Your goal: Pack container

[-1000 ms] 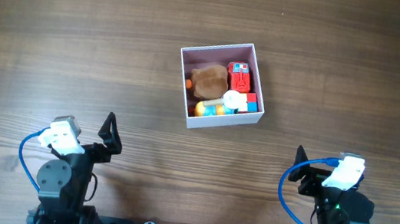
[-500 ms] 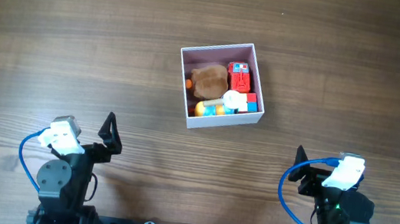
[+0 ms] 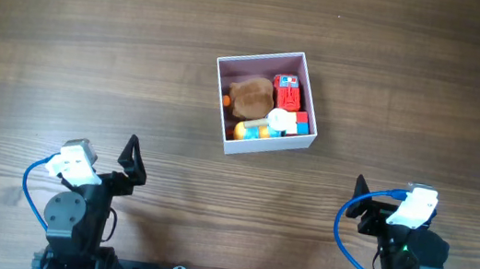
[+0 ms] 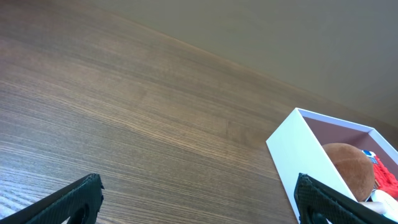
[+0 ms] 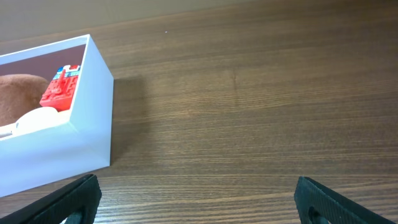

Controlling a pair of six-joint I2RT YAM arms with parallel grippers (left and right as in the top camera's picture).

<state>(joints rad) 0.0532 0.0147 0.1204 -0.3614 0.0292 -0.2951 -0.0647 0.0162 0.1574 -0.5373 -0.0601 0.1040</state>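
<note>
The container, a square shallow white box with a pink inside, sits on the table a little right of centre. It holds a brown round toy, a red block toy, and white, yellow and blue pieces. My left gripper is open and empty at the near left, well apart from the box. My right gripper is open and empty at the near right. The box also shows in the left wrist view and in the right wrist view. The open jaws show in both wrist views.
The wooden table stretches bare round the box on all sides. Blue cables loop at both wrists near the front edge.
</note>
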